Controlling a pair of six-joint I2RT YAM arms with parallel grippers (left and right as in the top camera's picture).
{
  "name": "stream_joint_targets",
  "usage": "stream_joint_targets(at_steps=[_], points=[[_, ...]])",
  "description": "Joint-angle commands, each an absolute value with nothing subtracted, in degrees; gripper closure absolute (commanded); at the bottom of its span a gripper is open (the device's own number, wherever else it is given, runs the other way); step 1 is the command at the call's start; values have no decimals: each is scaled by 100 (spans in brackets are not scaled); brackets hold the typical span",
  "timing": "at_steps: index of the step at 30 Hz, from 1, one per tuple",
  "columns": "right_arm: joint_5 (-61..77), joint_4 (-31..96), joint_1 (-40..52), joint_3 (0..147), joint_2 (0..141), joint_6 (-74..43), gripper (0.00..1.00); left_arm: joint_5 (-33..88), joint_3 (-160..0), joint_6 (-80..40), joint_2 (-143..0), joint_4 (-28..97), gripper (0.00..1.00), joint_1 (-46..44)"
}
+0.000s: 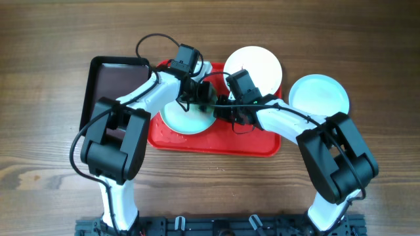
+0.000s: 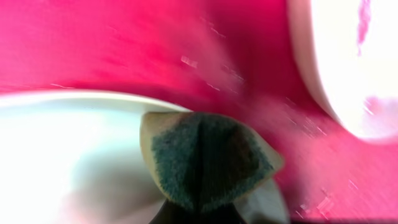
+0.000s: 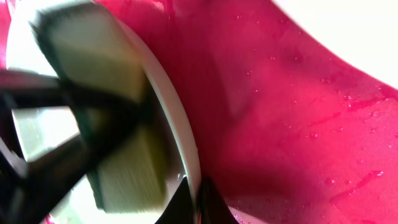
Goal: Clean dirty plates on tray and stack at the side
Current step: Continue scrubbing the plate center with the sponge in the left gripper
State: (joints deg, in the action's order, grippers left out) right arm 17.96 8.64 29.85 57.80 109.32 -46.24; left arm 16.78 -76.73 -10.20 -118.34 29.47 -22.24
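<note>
Left gripper (image 2: 200, 198) clamps a folded sponge (image 2: 205, 158) on the mint plate (image 2: 62, 143); right gripper (image 3: 191, 200) pinches its rim (thinly) — hard scrubbing could wrench it free.

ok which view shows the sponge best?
Left wrist: the sponge sits centre frame, with its green face and yellow edge clear. Right wrist shows only its yellow side, blurred and partly covered. Overhead shows only a small part of it.

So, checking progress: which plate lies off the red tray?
The pale blue plate on the table at the right. The white plate overlaps the far edge of the tray, and the mint plate lies inside it.
</note>
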Motion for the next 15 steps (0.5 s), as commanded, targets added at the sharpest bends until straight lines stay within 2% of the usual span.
stream_joint_targets(at_steps=[1,4,7,11,15], points=[[1896,904,3015,5808,11144,-4504,96,-987,-7437,-2014,-12304,3173,96,-2185],[1896,902,3015,5808,11144,-4504,96,-1745,-7437,-2626,-12304,3579,96,-2185],[1898,902,3015,5808,11144,-4501,96,-1636,-7437,-2744,-12304,4174,96,-2187],[1898,902,3015,5808,11144,-4504,96,-838,-7437,-2694,-12304,4930,96,-2185],[1903,895,3015,5808,11144,-4504,96,744,-7437,-1846,-12304,5260,96,-2189]])
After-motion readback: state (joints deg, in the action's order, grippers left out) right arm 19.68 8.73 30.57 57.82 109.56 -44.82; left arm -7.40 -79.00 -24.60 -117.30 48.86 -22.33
